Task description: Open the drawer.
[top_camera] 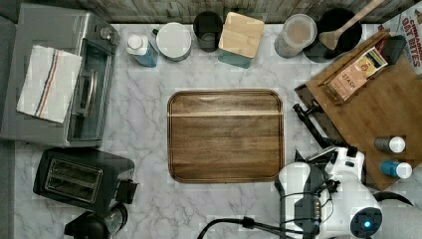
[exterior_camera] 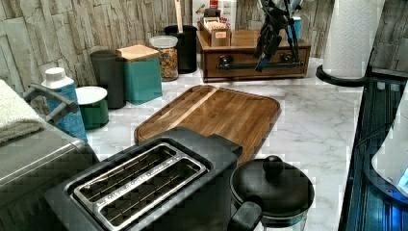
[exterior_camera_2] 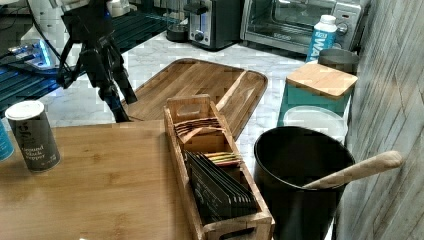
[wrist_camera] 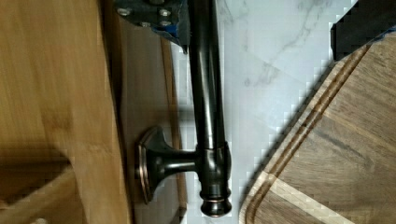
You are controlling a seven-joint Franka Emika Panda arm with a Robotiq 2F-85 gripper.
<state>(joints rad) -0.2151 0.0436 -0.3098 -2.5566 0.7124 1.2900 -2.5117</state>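
The drawer sat at the far end of the counter. In the left view it was at 12 o'clock from the cutting board. In the top view it was at 3 o'clock from that board. Its dark front looked pushed in under the bamboo top.

The gripper hung right at the drawer's long black handle. Its fingers were apart. In the wrist view, one finger was tucked between the drawer front and the bar, right up against the bar. The other finger was out over the counter, near the corner of the board and well clear of the bar. So the bar ran between the two fingers, but they were not squeezing it.

Some things were hard to see. In the wrist view both fingers were cut off by the picture's edge, so just their ends showed. The handle was cut off there too, with one bracket and one end knob in sight. In the right view the fingers went down behind the edge of the bamboo top, at 9 o'clock from the tea box, and their tips were hidden. In the top view the white arm covered the handle's end toward 5 o'clock.
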